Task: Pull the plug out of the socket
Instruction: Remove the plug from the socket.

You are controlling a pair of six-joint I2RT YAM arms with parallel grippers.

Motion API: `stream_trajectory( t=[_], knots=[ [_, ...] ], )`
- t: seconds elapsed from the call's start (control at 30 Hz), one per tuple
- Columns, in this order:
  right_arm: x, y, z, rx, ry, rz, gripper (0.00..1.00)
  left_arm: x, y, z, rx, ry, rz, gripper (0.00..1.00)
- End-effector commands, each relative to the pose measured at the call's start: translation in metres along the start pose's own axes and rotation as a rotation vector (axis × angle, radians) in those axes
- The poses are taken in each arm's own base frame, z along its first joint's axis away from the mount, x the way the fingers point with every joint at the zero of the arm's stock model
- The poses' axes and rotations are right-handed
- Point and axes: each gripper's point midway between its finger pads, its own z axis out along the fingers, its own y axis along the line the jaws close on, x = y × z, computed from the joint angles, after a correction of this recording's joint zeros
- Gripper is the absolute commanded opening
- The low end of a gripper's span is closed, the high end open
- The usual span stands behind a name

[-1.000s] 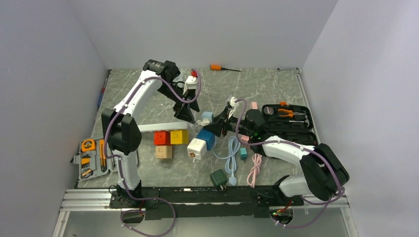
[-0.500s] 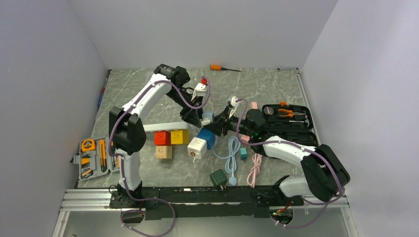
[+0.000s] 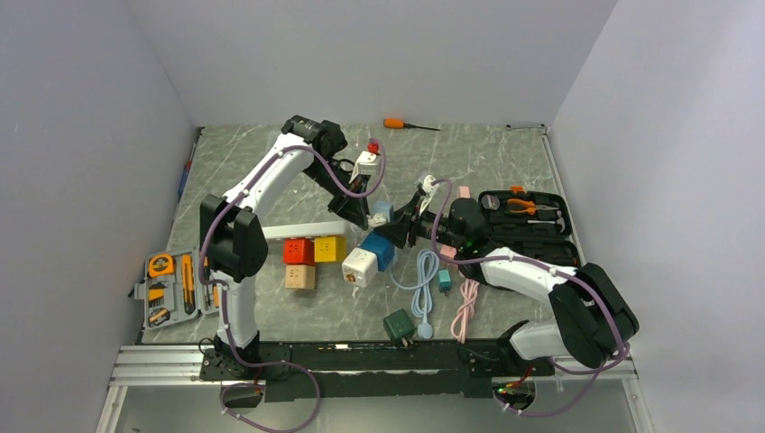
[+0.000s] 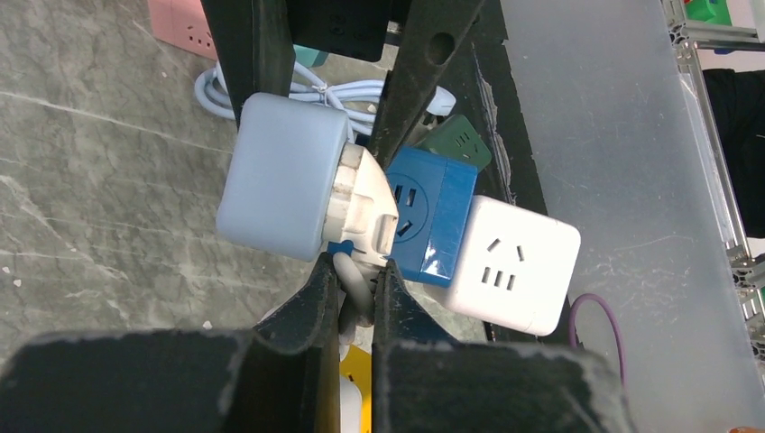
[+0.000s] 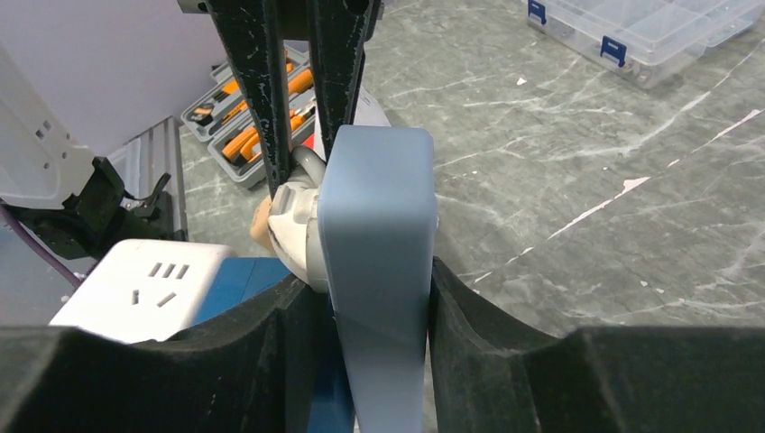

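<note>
Table [image 3: 505,171] centre: pale blue socket [image 4: 284,185], just far of dark blue cube [image 4: 433,212], clamped between right gripper [image 5: 374,280] fingers. White plug [image 4: 365,212] seated in socket's left side; left gripper [image 4: 354,271] pinched shut on plug's cable neck.

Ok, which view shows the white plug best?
Left wrist: the white plug sits clear, seated in the light blue socket, left gripper pinching its tail. Right wrist shows only its edge; top external barely resolves it.

Grey marble tabletop [image 3: 487,162], white walls [image 3: 361,54]
</note>
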Motion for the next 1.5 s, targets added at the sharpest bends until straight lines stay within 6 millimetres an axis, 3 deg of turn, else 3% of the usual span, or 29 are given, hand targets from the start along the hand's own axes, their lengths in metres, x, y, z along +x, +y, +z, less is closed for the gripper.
stream_trajectory(
  t=[0.0,0.33,0.83,1.2,1.4,1.47],
  knots=[
    [-0.057,0.033,-0.003,-0.114,-0.149,-0.125,0.46,-0.026,-0.003,-0.010,-0.016,-0.078,0.077,0.00],
    [-0.048,0.036,-0.008,-0.128,-0.122,-0.104,0.52,-0.026,-0.002,-0.018,-0.043,-0.082,0.070,0.00],
    [-0.021,0.015,-0.005,-0.034,-0.081,-0.066,0.50,-0.035,0.000,-0.029,-0.077,-0.138,0.044,0.00],
    [-0.016,0.003,0.001,0.034,-0.038,-0.048,0.65,-0.039,0.000,-0.029,-0.087,-0.157,0.032,0.00],
    [-0.006,-0.007,0.000,0.082,-0.023,-0.038,0.64,-0.038,-0.003,-0.029,-0.083,-0.160,0.032,0.00],
    [-0.008,-0.008,0.001,0.093,-0.036,-0.038,0.58,-0.039,-0.003,-0.029,-0.075,-0.162,0.028,0.00]
  ],
)
